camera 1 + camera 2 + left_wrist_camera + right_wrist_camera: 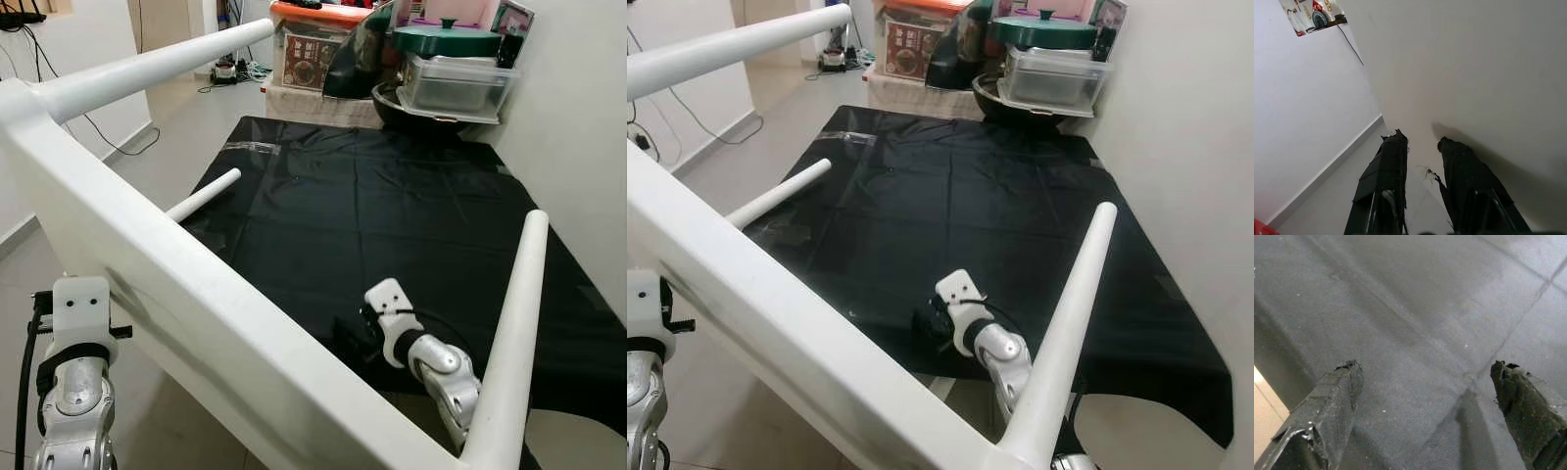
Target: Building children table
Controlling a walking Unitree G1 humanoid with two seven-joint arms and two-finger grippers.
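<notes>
White table frame (196,323) is blocking your view; right gripper (1425,382), fingers spread wide, is hovering over the black sheet (392,215); left gripper (1422,169) is showing a narrow gap.

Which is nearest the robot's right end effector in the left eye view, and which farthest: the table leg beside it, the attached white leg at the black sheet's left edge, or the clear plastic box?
1. Table leg, just to the right of the right end effector.
2. Attached white leg, left, at the black sheet's edge.
3. Clear plastic box, far end, by the wall.
</notes>
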